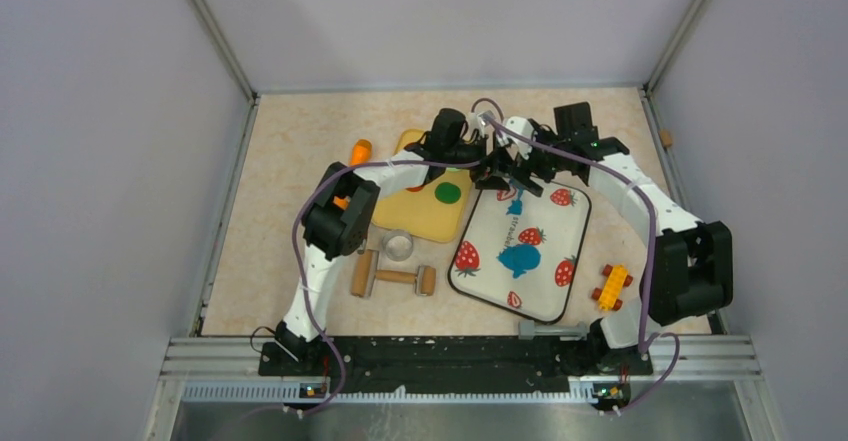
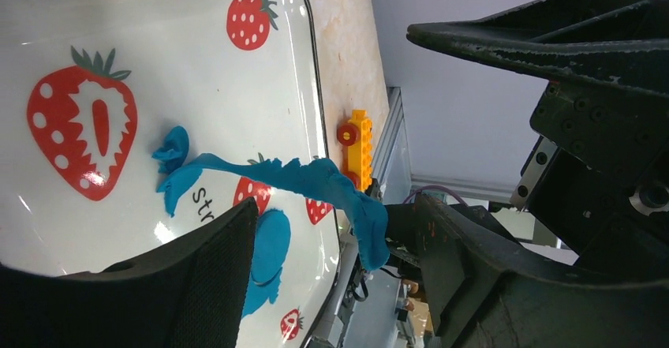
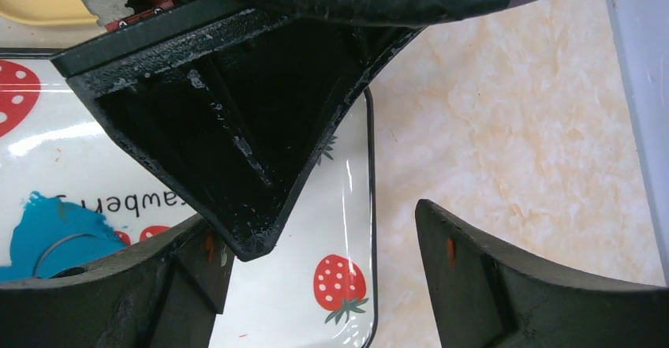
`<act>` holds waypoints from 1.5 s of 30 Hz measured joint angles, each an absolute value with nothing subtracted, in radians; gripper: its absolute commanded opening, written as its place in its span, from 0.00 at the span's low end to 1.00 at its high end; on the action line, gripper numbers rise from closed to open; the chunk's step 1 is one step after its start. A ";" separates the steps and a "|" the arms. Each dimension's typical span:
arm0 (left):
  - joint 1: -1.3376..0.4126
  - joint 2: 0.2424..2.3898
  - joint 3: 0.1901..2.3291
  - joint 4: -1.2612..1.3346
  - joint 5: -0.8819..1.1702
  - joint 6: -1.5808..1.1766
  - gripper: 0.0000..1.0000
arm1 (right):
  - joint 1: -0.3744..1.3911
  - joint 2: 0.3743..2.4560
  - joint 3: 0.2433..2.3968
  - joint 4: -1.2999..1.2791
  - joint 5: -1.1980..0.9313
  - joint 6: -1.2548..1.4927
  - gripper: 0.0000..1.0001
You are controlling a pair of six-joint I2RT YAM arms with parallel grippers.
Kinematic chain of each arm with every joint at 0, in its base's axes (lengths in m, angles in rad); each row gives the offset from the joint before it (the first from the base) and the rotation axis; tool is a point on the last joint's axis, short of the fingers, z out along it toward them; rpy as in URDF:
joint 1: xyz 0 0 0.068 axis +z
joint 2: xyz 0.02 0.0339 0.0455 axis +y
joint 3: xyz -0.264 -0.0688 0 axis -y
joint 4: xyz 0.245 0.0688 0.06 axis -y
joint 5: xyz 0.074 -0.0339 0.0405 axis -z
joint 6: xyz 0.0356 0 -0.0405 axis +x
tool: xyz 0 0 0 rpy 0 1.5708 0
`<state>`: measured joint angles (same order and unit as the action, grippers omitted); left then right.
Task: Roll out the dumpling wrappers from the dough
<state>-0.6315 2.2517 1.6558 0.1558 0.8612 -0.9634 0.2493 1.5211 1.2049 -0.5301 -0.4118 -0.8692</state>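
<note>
The blue dough (image 1: 520, 258) lies as a flattened patch mid-way along the strawberry tray (image 1: 480, 281). In the right wrist view a circular cut line marks this patch (image 3: 47, 241); I cannot tell whether it is a clean dumpling wrapper. A ragged strip of dough (image 2: 300, 176) stretches up from the tray and clings to one fingertip (image 2: 398, 230) of my left gripper (image 2: 331, 230), which is open. My right gripper (image 3: 315, 230) is open over the tray's far corner, with a left-gripper finger (image 3: 237, 143) reaching between its jaws. Both grippers meet at the tray's far end, left (image 1: 487, 166) and right (image 1: 522, 173).
A yellow board (image 1: 425, 216) with a green disc (image 1: 447, 193) lies left of the tray. A wooden rolling pin (image 1: 392, 278) and a ring cutter (image 1: 400, 246) sit in front of the board. There is an orange toy (image 1: 360, 149) left of the board and a yellow brick (image 1: 612, 286) right of the tray.
</note>
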 measured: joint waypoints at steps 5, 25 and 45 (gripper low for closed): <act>-0.632 2.253 1.657 0.145 0.844 -0.961 0.72 | 0.255 1.520 1.205 -0.524 -0.385 -0.863 0.82; -0.630 2.353 1.822 -0.053 0.724 -0.721 0.75 | 0.208 1.287 1.221 -0.616 -0.397 -0.775 0.80; -0.538 1.940 1.342 -0.338 0.706 -0.284 0.60 | 0.463 1.370 0.942 -0.923 -0.500 -1.272 0.90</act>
<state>-0.5377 1.9400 1.3422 -0.3382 0.7059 -0.2844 0.4625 1.3705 0.9417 -0.9230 -0.5003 -1.2720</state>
